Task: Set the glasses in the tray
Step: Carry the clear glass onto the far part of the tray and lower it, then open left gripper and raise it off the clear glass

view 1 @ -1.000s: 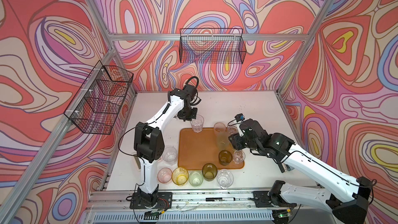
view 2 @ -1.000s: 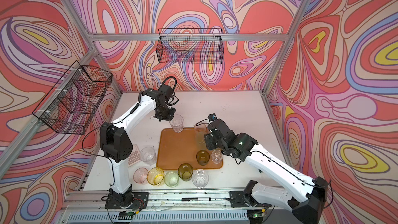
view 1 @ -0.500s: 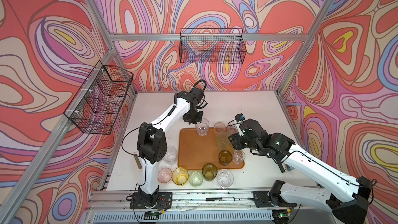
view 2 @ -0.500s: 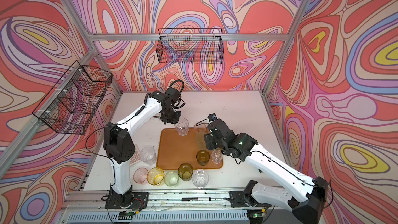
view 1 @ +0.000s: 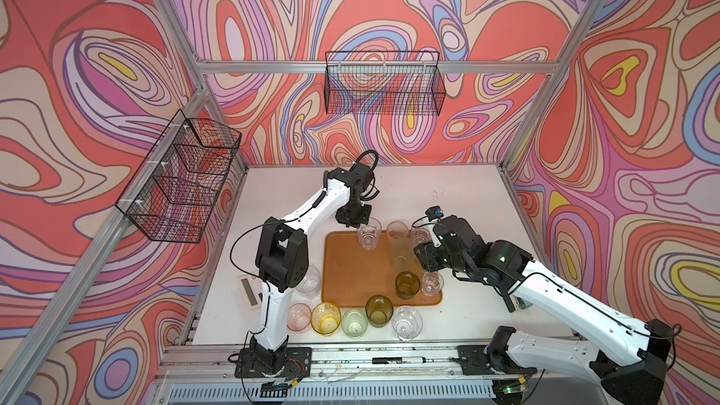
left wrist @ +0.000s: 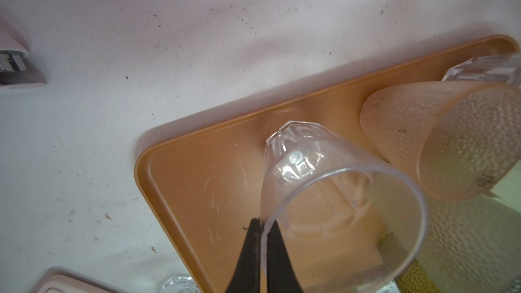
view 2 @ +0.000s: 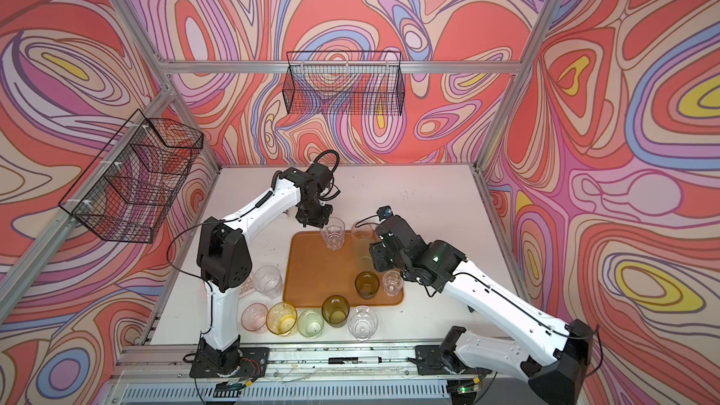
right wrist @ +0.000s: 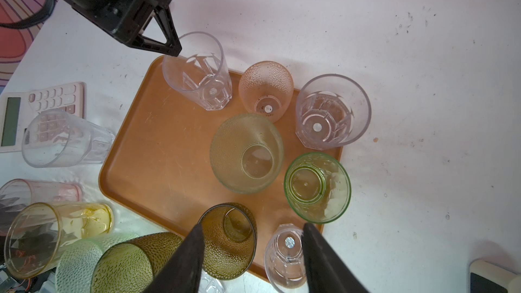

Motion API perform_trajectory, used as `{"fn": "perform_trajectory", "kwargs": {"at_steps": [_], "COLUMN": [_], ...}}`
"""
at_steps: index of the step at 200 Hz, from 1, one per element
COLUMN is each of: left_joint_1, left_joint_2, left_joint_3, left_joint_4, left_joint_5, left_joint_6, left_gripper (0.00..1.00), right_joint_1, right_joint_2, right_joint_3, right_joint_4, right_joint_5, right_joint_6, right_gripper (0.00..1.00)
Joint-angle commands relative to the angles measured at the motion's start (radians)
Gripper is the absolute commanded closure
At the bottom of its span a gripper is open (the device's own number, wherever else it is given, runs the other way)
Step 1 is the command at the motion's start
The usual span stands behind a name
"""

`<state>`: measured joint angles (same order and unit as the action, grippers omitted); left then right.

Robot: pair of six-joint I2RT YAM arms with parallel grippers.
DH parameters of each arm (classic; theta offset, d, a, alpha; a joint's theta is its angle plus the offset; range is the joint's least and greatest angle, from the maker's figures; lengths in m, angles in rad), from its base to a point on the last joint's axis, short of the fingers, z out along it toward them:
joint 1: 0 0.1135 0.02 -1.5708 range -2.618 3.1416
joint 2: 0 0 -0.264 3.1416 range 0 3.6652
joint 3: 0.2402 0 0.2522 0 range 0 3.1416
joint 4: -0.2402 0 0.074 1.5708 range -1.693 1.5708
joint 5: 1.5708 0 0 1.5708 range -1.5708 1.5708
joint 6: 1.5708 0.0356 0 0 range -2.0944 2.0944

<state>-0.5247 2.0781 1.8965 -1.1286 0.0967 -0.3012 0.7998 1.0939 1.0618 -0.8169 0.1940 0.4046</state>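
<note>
- The left gripper (left wrist: 260, 222) has its jaws pinched together on the rim wall of a clear glass (left wrist: 324, 193), one finger inside and one outside.
- This glass hangs tilted over the far edge of the tray (left wrist: 197, 181). Whether its base touches the tray is hard to tell.
- Just beside it on the tray stands a pink dimpled glass (right wrist: 266, 88), with a clear faceted glass (right wrist: 332, 111) next along. A tall frosted green glass (right wrist: 246, 152) stands near, toward the tray's middle.
- The right gripper (right wrist: 252, 226) hovers with jaws apart and nothing between them. It is above the tray's near right corner, over a dark olive glass (right wrist: 228, 238) and a small clear glass (right wrist: 284, 255).
- A green ribbed glass (right wrist: 317, 187) stands at the tray's right edge; in both top views the right arm hides it.
- Off the tray, on the white table (view 1: 448, 188), a row of five glasses (view 1: 353, 323) lines the front.
- Another clear glass (view 1: 309, 280) stands beside a pink calculator (view 1: 249, 292), partly behind the left arm.
- Two black wire baskets (view 1: 383, 83) hang on the walls, well apart from everything.
- A pale device (right wrist: 493, 277) is cut off at the right wrist view's corner and cannot be identified.
</note>
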Motion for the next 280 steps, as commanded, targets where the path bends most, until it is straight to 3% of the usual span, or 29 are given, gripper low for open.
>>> {"fn": "perform_trajectory", "kwargs": {"at_steps": [1, 140, 211, 280], "left_joint_1": [-0.010, -0.024, -0.031, -0.036], "left_joint_2": [0.021, 0.076, 0.073, 0.056], "left_joint_3": [0.031, 0.064, 0.065, 0.096], "left_joint_4": [-0.004, 0.006, 0.006, -0.009], "left_joint_5": [0.009, 0.008, 0.003, -0.005], "left_joint_6": [-0.015, -0.019, -0.018, -0.006], "left_gripper": [1.00, 0.99, 0.88, 0.71], "right_joint_1": [-0.001, -0.001, -0.001, -0.001], "right_joint_2": [-0.014, -0.011, -0.012, -0.016], "right_joint_3": [-0.001, -0.003, -0.006, 0.001], "right_joint_4": [-0.014, -0.019, -0.019, -0.022], "right_joint_5": [0.011, 0.011, 0.009, 0.013], "right_joint_6": [0.005, 0.006, 0.007, 0.004], "right_gripper": [0.42, 0.42, 0.42, 0.42]}}
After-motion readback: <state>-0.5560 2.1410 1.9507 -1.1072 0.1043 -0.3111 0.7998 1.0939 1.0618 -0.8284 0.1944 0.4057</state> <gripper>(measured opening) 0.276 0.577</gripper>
